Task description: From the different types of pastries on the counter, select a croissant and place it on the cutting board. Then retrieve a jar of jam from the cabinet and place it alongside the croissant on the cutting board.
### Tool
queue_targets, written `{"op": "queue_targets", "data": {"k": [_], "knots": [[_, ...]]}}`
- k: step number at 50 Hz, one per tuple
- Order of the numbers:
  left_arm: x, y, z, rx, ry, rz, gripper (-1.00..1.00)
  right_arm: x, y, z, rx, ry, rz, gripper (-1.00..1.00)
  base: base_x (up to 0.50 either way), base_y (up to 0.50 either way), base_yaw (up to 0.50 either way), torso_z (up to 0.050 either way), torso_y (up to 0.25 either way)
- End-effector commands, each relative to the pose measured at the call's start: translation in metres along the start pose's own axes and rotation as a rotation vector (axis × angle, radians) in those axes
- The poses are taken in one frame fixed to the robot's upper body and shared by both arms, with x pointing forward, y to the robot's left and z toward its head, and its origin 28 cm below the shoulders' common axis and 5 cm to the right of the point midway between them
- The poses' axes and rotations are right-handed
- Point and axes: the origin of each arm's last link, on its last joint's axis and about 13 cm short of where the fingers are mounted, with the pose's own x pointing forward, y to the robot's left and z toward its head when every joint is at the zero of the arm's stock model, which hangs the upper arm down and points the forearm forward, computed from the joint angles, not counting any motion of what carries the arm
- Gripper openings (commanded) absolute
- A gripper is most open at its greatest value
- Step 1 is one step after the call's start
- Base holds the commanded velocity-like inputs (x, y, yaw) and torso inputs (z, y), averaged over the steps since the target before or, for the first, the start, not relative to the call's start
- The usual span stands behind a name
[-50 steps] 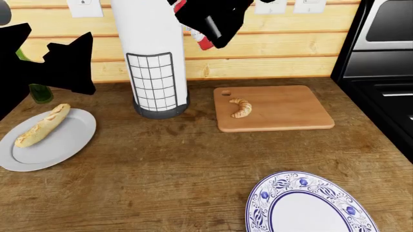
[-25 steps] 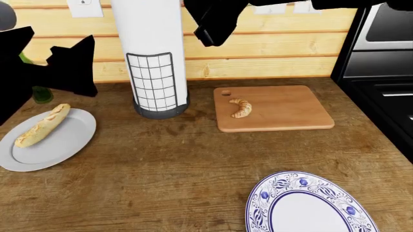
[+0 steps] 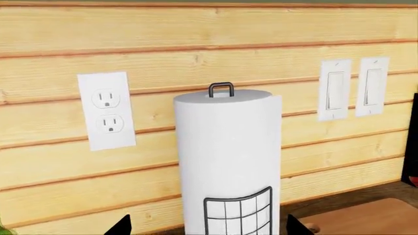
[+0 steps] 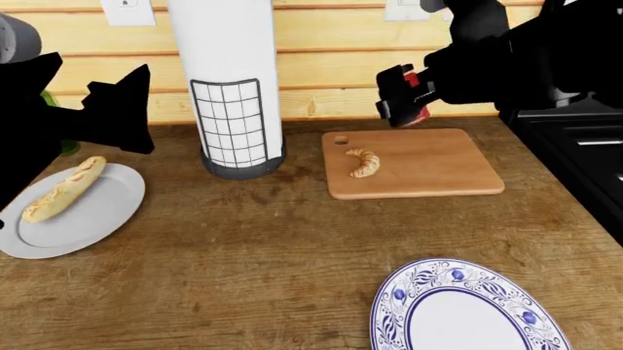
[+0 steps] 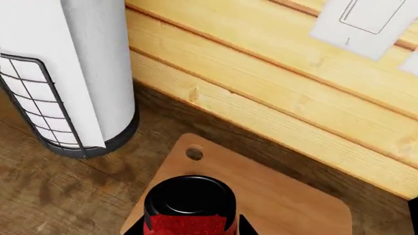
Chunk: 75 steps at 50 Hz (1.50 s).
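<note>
the right gripper [image 4: 404, 98] hung above the far edge of the cutting board [image 4: 438, 171], its jaws clamped on the jar of jam [image 5: 189, 208], red with a dark lid. the croissant [image 4: 364, 162] lay on the board near its hole. the left gripper [image 4: 117, 109] hovered over the table [image 4: 253, 248] beside the paper towel roll [image 4: 232, 80]; whether its jaws were wide or narrow could not be told. a baguette-like loaf [image 4: 64, 187] rested on a grey plate [image 4: 102, 215].
</note>
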Motion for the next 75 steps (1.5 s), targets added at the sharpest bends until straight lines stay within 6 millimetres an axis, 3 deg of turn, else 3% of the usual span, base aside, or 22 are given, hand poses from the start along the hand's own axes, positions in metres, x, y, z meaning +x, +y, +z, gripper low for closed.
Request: {"op": "queue_targets", "data": {"k": [1,17,24,44,75], "knots": [[0.001,-0.001,-0.002,-0.002,0.003,-0.002,1.0,0.005,-0.012,-0.003,0.129,-0.143,-0.012,-1.0,0.0,0.0,0.0,0.0,0.0],[0.002,-0.001,-0.006,-0.01,0.01,-0.005,1.0,0.026,-0.01,-0.035,0.137,-0.098,-0.047,-1.0,0.0,0.0,0.0,0.0,0.001],[0.003,-0.002,-0.006,-0.011,0.011,-0.007,1.0,0.029,-0.006,-0.059,0.126,-0.175,-0.073,-1.0,0.0,0.0,0.0,0.0,0.0],[0.005,-0.005,-0.006,-0.007,0.013,-0.014,1.0,0.046,0.002,-0.1,0.155,-0.28,-0.148,-1.0,0.0,0.0,0.0,0.0,0.001],[0.006,-0.009,-0.009,0.006,0.015,-0.038,1.0,0.067,-0.015,-0.087,0.153,-0.221,-0.183,-1.0,0.0,0.0,0.0,0.0,-0.005]]}}
